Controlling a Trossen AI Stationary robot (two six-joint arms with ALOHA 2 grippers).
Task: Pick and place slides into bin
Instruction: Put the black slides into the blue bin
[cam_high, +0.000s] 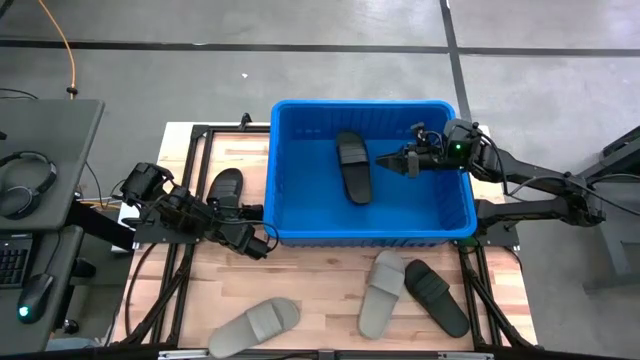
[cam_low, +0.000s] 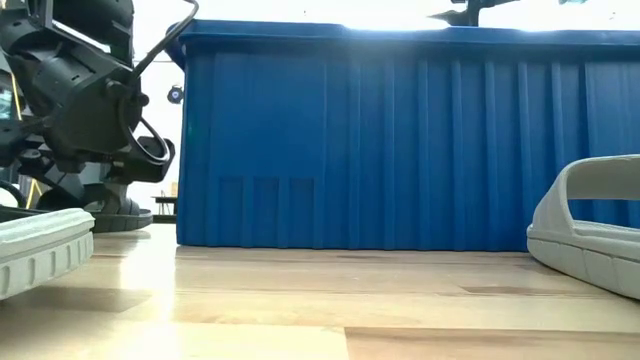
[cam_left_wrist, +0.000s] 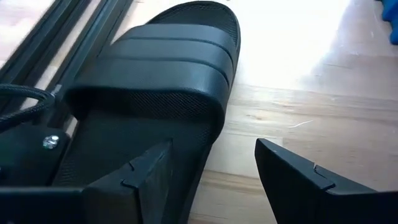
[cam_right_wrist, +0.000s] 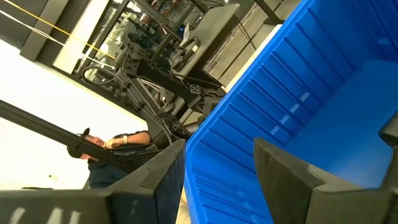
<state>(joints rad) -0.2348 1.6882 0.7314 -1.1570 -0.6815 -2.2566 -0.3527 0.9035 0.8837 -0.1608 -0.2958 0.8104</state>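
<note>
1. left hand (cam_high: 262, 246), fingers apart, sits just outside the bin (cam_high: 300, 235), by a black slide (cam_high: 224, 188).
2. right hand (cam_high: 383, 162), open, hovers above the bin beside another black slide (cam_high: 353, 166).

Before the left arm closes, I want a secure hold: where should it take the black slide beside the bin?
Grip the raised ribbed strap of the black slide from above, one finger under the arch. The open left tool sits at its heel end; the strap stands clear of the sole.
</note>
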